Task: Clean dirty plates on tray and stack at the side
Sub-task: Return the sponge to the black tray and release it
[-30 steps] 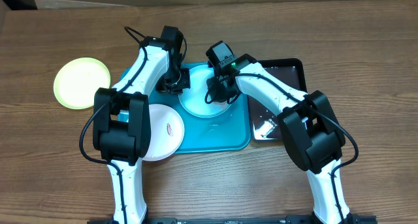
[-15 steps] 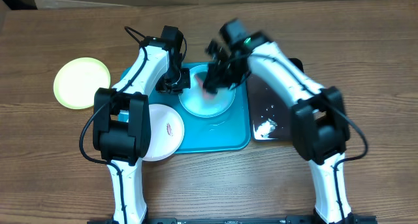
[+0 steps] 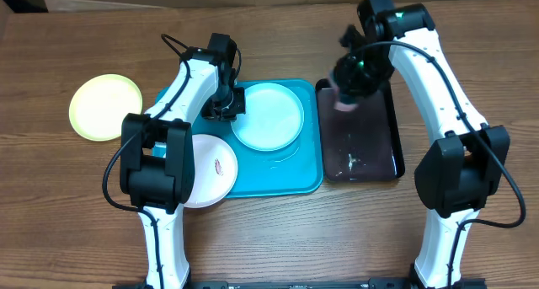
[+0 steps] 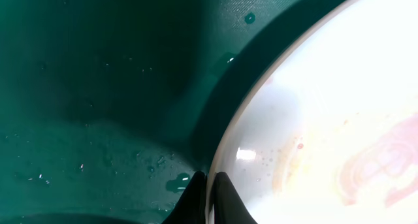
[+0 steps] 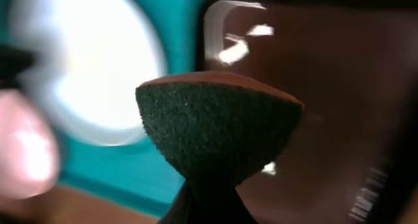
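The light-blue-rimmed plate (image 3: 268, 115) lies in the turquoise tray (image 3: 282, 175). My left gripper (image 3: 227, 110) is shut on its left rim; in the left wrist view the fingers (image 4: 208, 188) pinch the rim of the plate (image 4: 326, 119), which shows faint pink streaks. The white plate (image 3: 210, 169) with a red smear lies over the tray's front edge. The yellow-green plate (image 3: 105, 108) lies on the table at the far left. My right gripper (image 3: 347, 95) is shut on a sponge (image 5: 219, 136) above the black tray.
A glossy black tray (image 3: 362, 150) with water drops lies right of the turquoise tray. The turquoise tray floor (image 4: 98, 87) is wet. A cardboard wall runs along the back of the wooden table (image 3: 472, 238).
My right arm lifted the sponge off the light-blue plate and swung right, to above the black tray. My left gripper kept its hold on the plate rim.
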Tool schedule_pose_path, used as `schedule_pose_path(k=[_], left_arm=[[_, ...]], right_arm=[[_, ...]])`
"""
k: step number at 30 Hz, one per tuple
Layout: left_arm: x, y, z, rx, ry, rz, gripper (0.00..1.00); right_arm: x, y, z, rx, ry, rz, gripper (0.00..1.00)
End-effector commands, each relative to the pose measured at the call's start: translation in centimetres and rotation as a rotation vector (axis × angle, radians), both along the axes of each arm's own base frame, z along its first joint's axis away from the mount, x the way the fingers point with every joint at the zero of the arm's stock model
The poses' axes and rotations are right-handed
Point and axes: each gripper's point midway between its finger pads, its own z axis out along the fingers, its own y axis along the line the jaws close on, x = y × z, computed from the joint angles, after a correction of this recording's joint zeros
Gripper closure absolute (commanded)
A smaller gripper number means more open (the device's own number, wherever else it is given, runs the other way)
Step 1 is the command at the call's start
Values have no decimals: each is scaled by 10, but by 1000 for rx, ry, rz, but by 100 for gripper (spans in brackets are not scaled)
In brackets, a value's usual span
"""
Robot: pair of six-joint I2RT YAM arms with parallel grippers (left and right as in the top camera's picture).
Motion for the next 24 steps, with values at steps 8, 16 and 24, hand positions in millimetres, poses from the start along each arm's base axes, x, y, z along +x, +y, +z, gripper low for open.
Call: schedule_pose_path(k=[8, 16, 24], left_arm=[[-1, -3, 1, -1, -5, -16, 93], [0, -3, 1, -2, -7, -15, 77], [0, -3, -1, -2, -9, -11, 73]], right_arm=[[-3, -56, -66, -319, -16, -75, 96], [5, -51, -61, -287, -48, -82, 56], [43, -87, -3, -255, -154, -249, 43]])
